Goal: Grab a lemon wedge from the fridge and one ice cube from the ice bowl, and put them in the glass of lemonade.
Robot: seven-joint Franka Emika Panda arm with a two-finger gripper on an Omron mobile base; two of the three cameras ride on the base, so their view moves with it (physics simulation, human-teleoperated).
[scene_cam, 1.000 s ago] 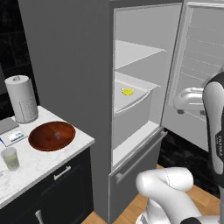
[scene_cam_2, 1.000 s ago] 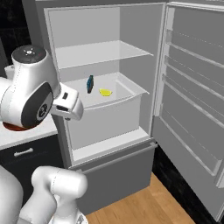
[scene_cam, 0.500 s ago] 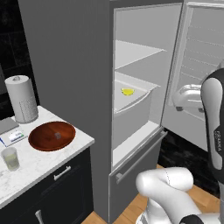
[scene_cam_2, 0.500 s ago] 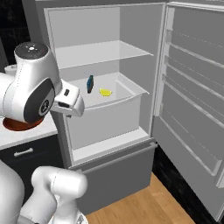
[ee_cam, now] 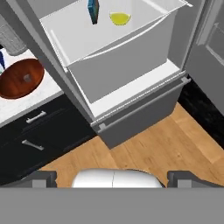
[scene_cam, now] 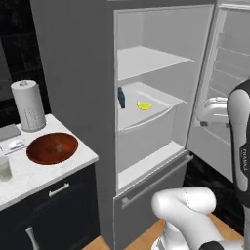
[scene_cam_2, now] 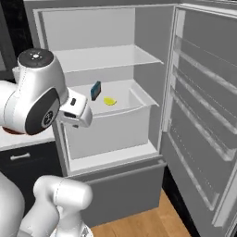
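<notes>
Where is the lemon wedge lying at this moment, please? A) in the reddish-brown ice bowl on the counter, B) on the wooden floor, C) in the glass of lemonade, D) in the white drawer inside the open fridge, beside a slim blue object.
D: the lemon wedge lies in the white drawer of the open fridge, just right of the slim blue object.

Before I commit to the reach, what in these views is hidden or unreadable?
- Ice bowl: the cube inside is small but can be made out in the left base view; the bowl reaches the left edge of the hand view.
- Glass of lemonade: cut by the left edge of the left base view.
- Blue object beside the lemon wedge: too small to identify.
- Gripper: open, fingertips barely clear the bottom of the hand view.
</notes>
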